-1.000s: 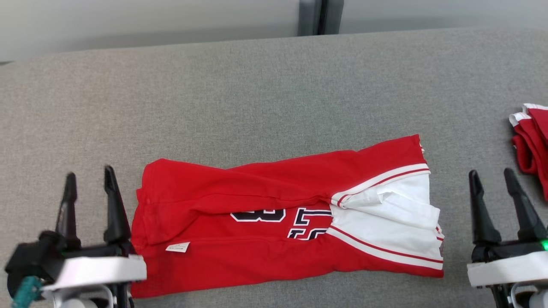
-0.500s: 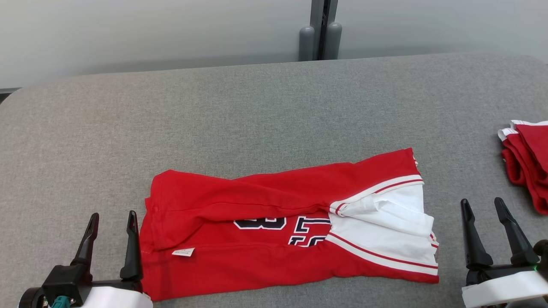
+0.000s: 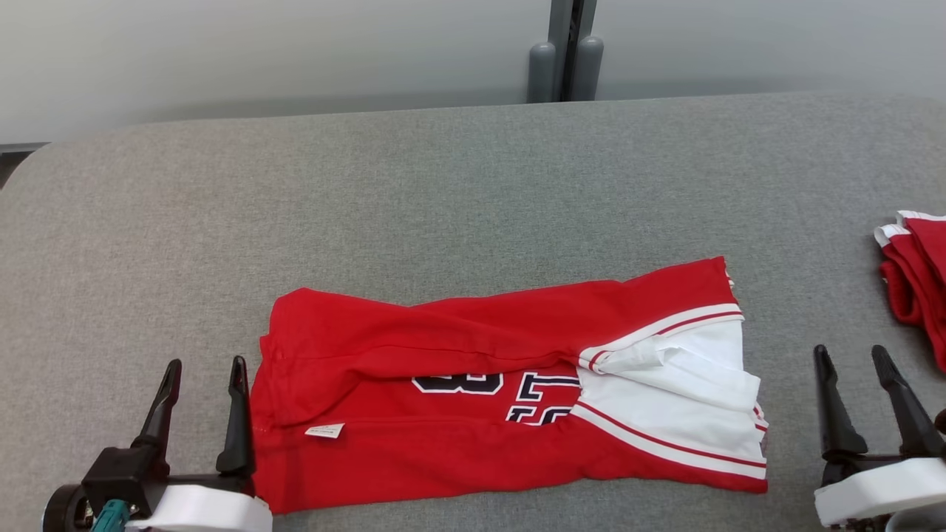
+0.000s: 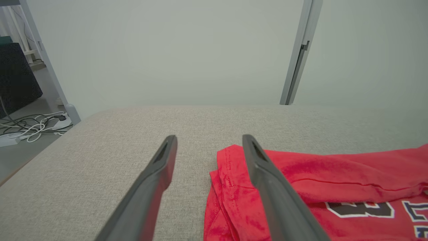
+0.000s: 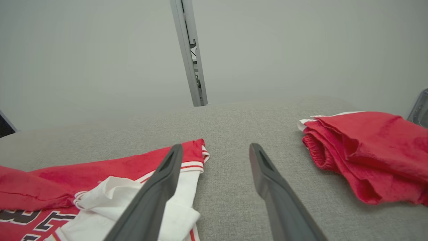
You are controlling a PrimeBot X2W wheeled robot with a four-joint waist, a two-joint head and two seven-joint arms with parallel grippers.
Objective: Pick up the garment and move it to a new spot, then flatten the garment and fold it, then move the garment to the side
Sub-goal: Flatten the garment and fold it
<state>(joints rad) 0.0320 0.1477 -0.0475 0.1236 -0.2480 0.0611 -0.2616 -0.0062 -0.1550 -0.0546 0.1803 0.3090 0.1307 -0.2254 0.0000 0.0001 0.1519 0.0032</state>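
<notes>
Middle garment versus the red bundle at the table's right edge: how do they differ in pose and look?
The middle garment lies stretched out long; the bundle is bunched in compact layers. The middle garment shows dark lettering and a broad white panel; the bundle shows thin white trim. The middle garment sits between the open left gripper and right gripper; the bundle lies outside them. Both are red, on the grey table.

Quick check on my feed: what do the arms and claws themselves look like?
The left claw and right claw each have two long, tapering dark fingers on a black mount, backed by a white wrist shell. A teal fitting sits beside the left mount.
</notes>
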